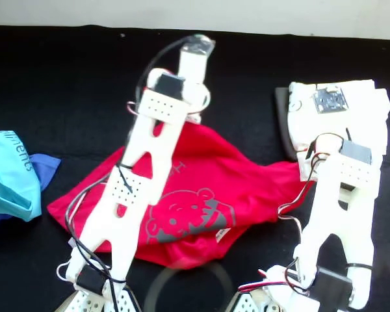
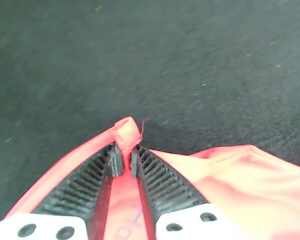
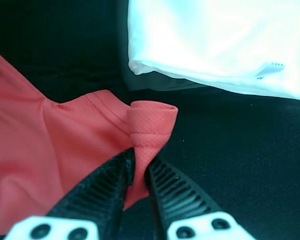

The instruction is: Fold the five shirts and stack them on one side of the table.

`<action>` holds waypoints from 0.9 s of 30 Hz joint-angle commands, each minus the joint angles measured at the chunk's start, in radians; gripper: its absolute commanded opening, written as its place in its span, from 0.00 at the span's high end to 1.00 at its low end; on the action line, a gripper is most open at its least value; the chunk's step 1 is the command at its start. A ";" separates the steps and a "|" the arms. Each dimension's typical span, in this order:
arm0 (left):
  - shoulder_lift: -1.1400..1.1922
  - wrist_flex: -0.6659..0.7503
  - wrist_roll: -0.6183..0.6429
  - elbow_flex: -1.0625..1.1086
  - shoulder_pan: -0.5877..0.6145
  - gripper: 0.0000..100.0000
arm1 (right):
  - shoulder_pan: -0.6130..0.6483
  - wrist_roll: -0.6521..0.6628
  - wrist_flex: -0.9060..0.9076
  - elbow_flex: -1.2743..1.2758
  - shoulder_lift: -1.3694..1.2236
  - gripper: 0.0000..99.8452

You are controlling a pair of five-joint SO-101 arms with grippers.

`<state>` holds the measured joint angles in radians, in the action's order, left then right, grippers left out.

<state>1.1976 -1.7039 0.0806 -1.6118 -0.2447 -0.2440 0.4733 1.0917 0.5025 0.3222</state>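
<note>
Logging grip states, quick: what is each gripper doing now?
Left gripper: closed on an edge of the red fabric shirt.
Right gripper: closed on the same shirt's hem.

L arm [image 1: 136,188] stretched far fwd from its base, wrist tipped down. L gripper [image 2: 124,162] pinched on a fold of the red shirt [image 2: 240,165], jaws nearly touching. R arm [image 1: 331,214] up and fwd, less extended. R gripper [image 3: 139,162] clamped on the shirt's hem, thin gap btwn jaws.
</note>
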 commanded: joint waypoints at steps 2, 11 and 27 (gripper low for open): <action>-0.151 -0.058 0.000 -0.015 0.081 0.99 | 0.007 -0.087 0.004 -0.094 0.136 0.99; -0.441 -0.064 -0.005 0.050 0.231 0.99 | 0.008 -0.126 0.143 -0.512 0.153 0.99; -1.233 -0.063 -0.023 0.745 0.335 0.99 | 0.120 -0.126 0.493 -1.330 0.008 0.99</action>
<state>0.1235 -1.7622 0.0806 -0.9275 0.0422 -0.1350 0.3567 1.5566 -0.6912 0.3330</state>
